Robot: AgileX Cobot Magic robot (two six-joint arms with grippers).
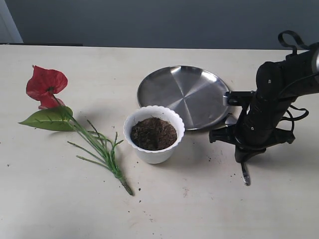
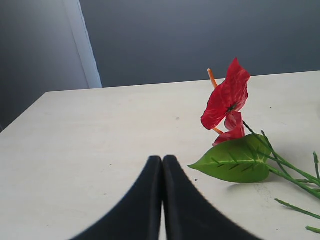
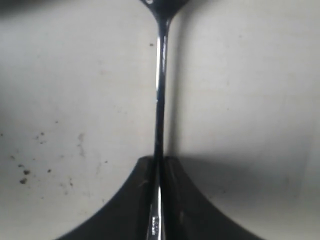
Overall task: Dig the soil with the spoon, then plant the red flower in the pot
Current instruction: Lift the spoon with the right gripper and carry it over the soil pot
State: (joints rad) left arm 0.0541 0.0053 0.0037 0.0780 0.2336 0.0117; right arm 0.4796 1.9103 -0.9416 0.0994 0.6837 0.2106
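The white scalloped pot (image 1: pixel 154 152) stands mid-table, filled with dark brown soil (image 1: pixel 153 133). Left of it the red flower (image 1: pixel 46 84) lies flat on the table, its green stems (image 1: pixel 99 149) trailing toward the pot. In the left wrist view the flower (image 2: pixel 227 97) lies just beyond my left gripper (image 2: pixel 162 159), which is shut and holds nothing. My right gripper (image 1: pixel 243 159) points down at the table to the right of the pot. It is shut on the handle of the spoon (image 1: pixel 245 178). The right wrist view shows the gripper (image 3: pixel 159 159) clamping the spoon (image 3: pixel 160 100), with the bowl at the frame's edge.
A round steel plate (image 1: pixel 184 94) lies behind the pot, close to the right arm. Small soil crumbs (image 1: pixel 187 190) dot the table in front of the pot. The left arm does not show in the exterior view.
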